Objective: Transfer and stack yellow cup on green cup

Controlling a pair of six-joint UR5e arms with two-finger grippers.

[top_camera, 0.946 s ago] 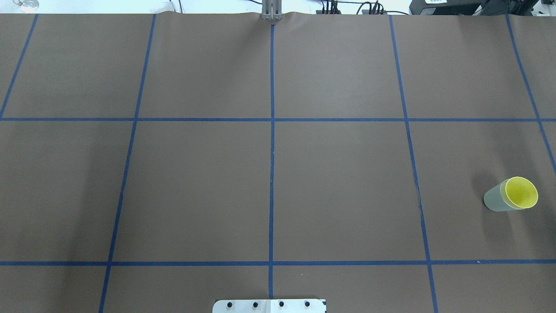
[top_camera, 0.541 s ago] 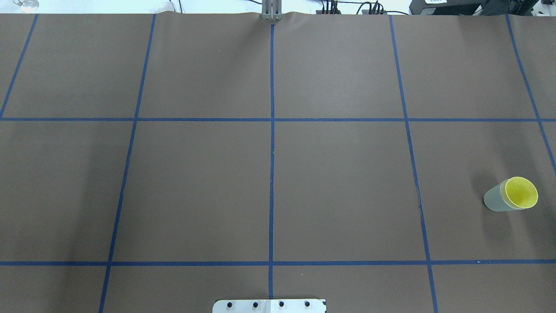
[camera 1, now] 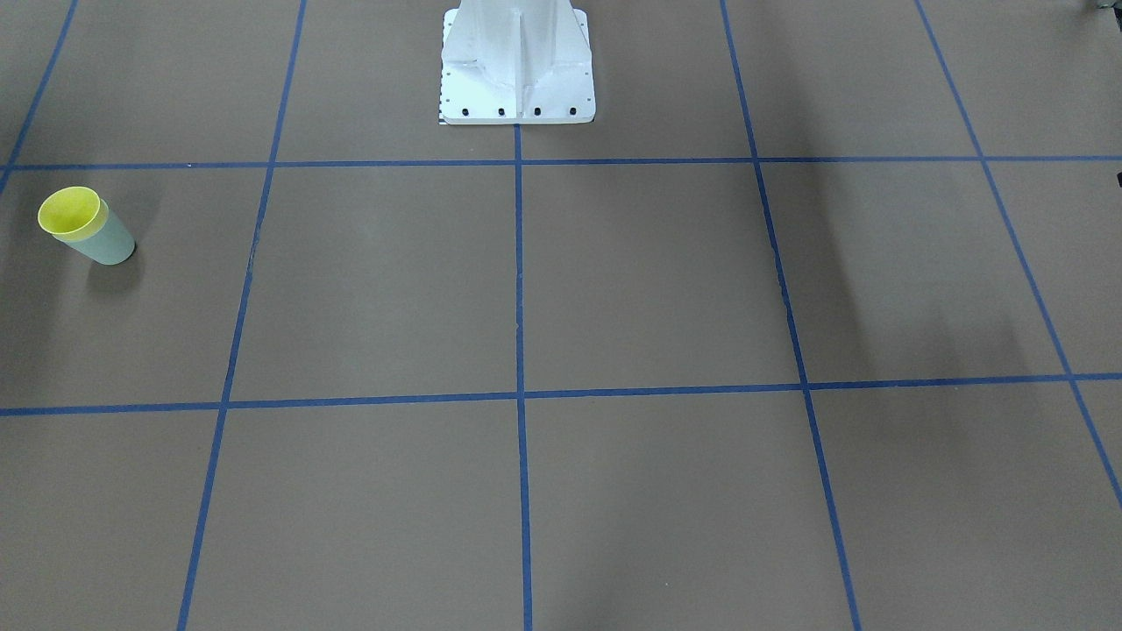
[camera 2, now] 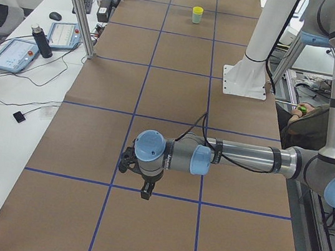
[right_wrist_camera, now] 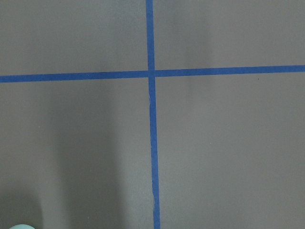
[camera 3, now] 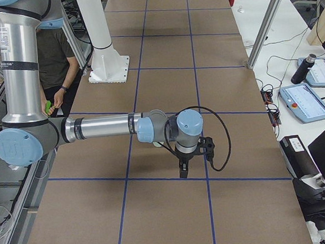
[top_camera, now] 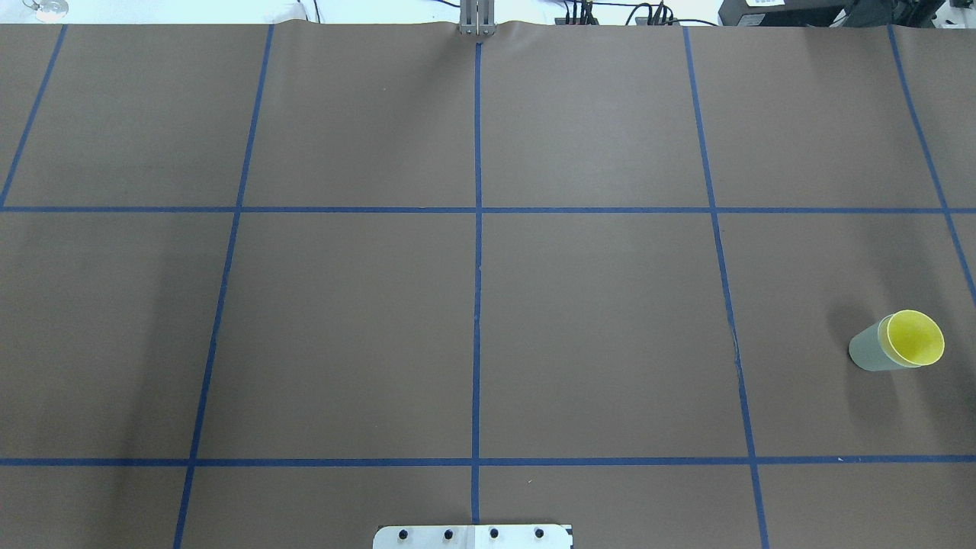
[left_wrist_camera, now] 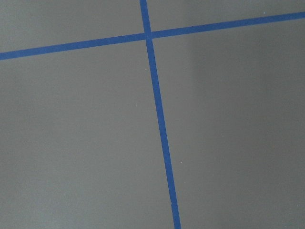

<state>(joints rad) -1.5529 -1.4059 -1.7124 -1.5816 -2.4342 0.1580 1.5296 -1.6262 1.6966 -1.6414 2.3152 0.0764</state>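
Nearest in the left side view is the left gripper (camera 2: 147,192). It hangs from a level forearm, fingers pointing down over a crossing of the blue tape lines (camera 2: 138,192), with nothing under it. From this angle I cannot tell whether it is parted or closed. The right side view shows the right gripper (camera 3: 182,171) in much the same pose over bare brown table (camera 3: 169,211) (a black cable loops off its wrist), and its state cannot be read either. Neither one appears to carry anything, and both wrist cameras show only table and tape, apart from a bit of the green cup in the corner of the right one.

Farther out, well apart from both arms, the cups stand on the robot's right side of the table. The yellow cup (top_camera: 915,338) sits nested inside the green cup (top_camera: 865,354), upright. Its rim shows as a narrow yellow band just above the green rim. The front-facing view shows the same pair, the yellow cup (camera 1: 70,213) down in the green cup (camera 1: 110,245), alone in its taped square.

In my judgement the stacking is done and this is the closing step, with the arms parked clear. The next move calls for very little (at most a check that the yellow cup is seated evenly). No reach toward the stack is needed, since a light nested pair would tip easily if nudged.
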